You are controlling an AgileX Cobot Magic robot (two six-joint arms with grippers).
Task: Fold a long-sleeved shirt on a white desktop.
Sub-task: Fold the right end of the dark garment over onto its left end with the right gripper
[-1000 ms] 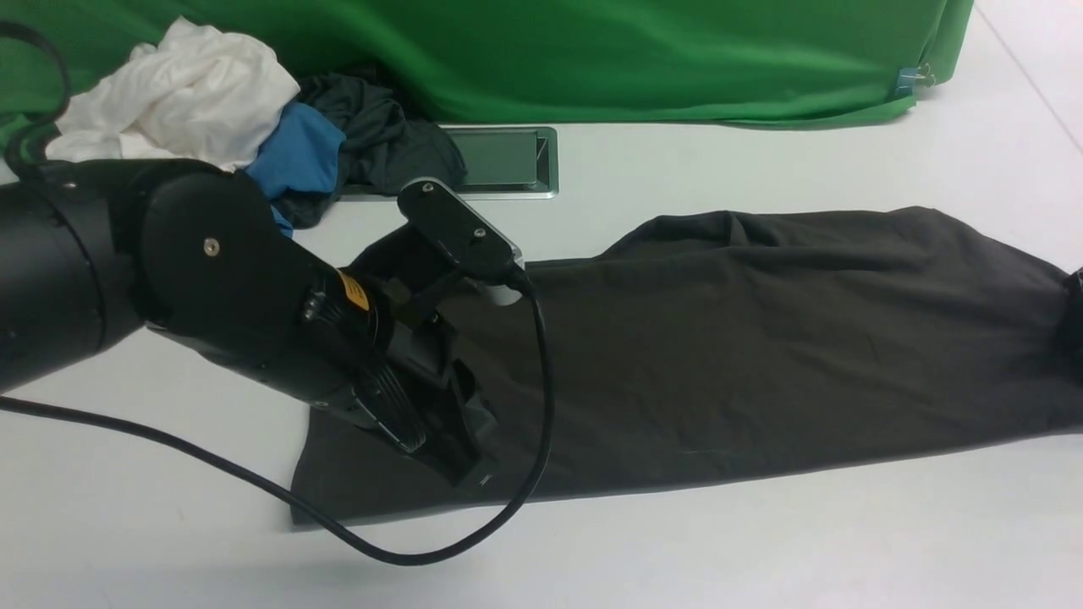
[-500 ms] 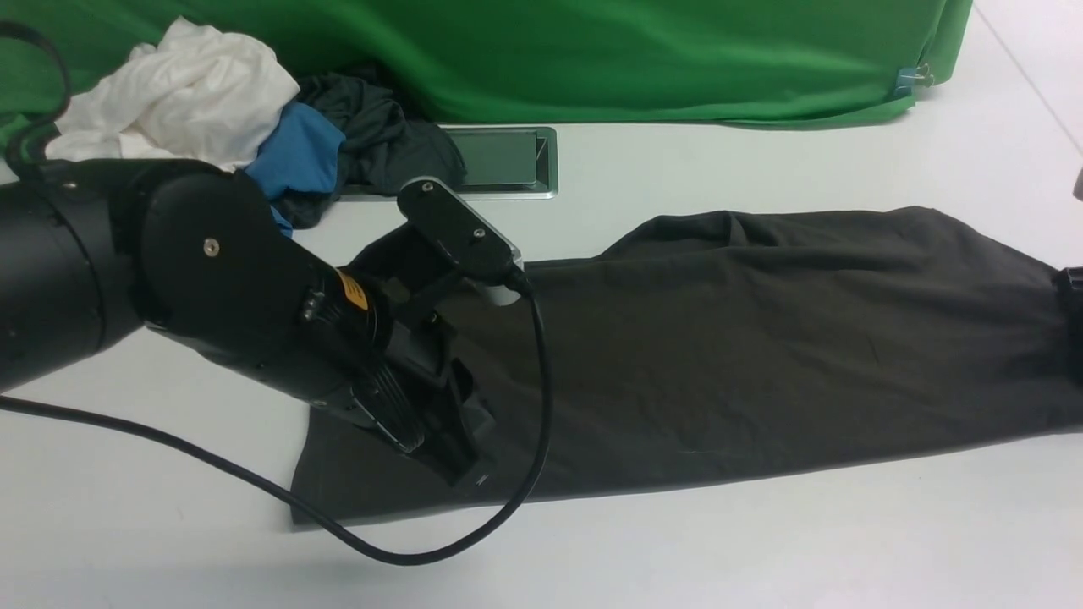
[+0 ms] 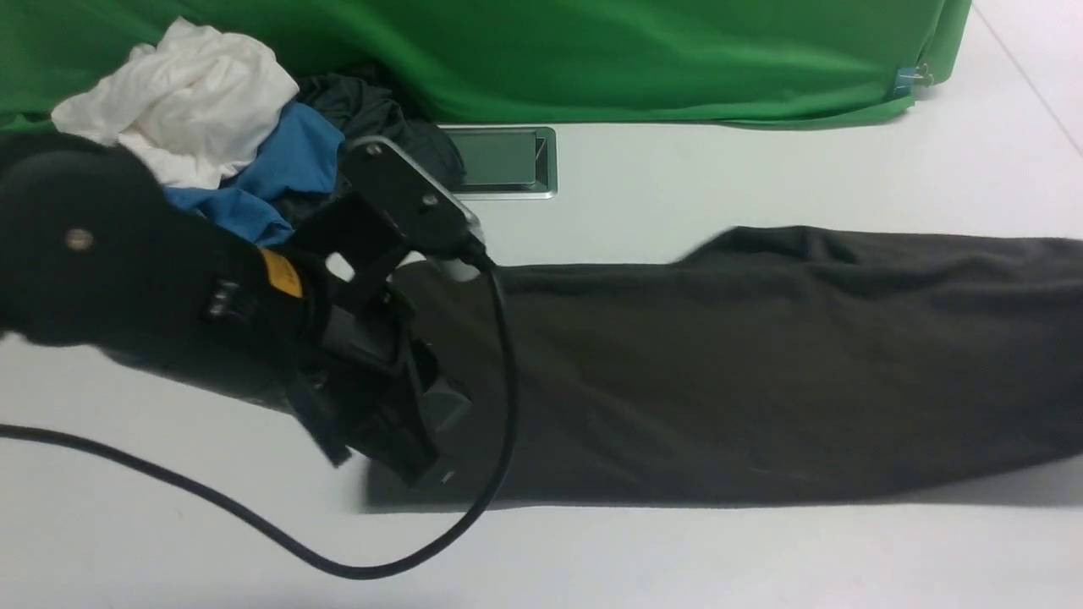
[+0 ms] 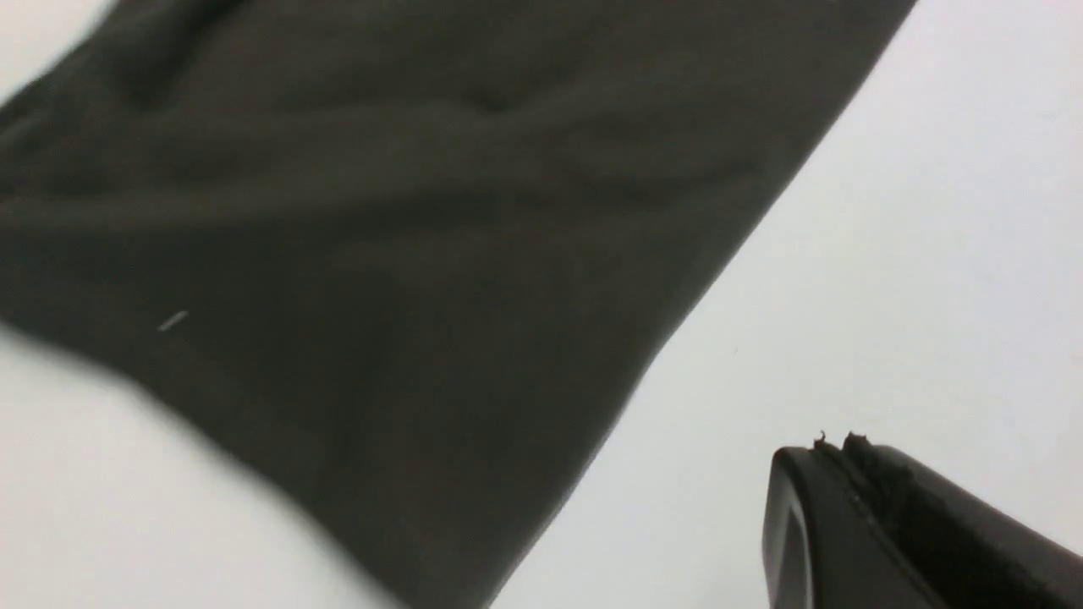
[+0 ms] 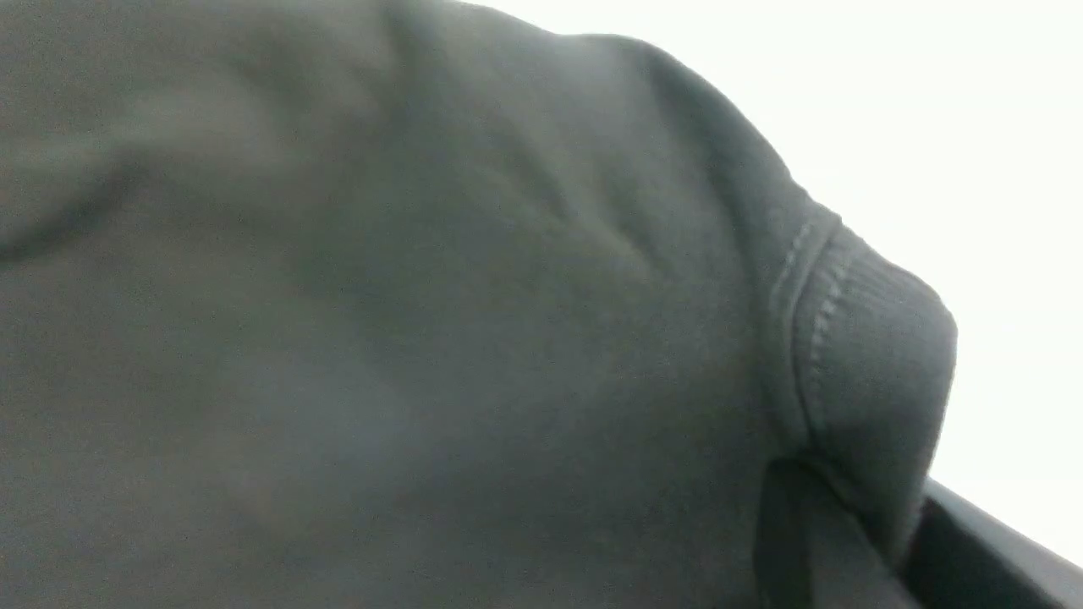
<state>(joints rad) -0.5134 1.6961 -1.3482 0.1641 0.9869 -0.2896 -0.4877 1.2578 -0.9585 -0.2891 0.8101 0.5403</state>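
The long-sleeved shirt [image 3: 719,372] lies as a long dark band across the white desktop [image 3: 761,558], running off the right edge of the front view. My left gripper [image 3: 427,469] hangs over the shirt's left end. In the left wrist view it [image 4: 833,448] is shut with only stray fibres at its tip, and the shirt [image 4: 381,254] lies beside it, apart. My right gripper [image 5: 880,541] is out of the front view. In its wrist view it is shut on a ribbed, stitched edge of the shirt [image 5: 854,355].
A pile of clothes sits at the back left: white [image 3: 186,93], blue [image 3: 288,161] and dark [image 3: 372,110]. A silver-framed hatch [image 3: 499,161] lies beside it, under the green backdrop [image 3: 634,59]. My left arm's black cable [image 3: 254,524] loops over the near desktop.
The right gripper has closed on the shirt's ribbed edge and left the front view. The shirt has slid right and pulled taut. My left arm has shifted left and up.
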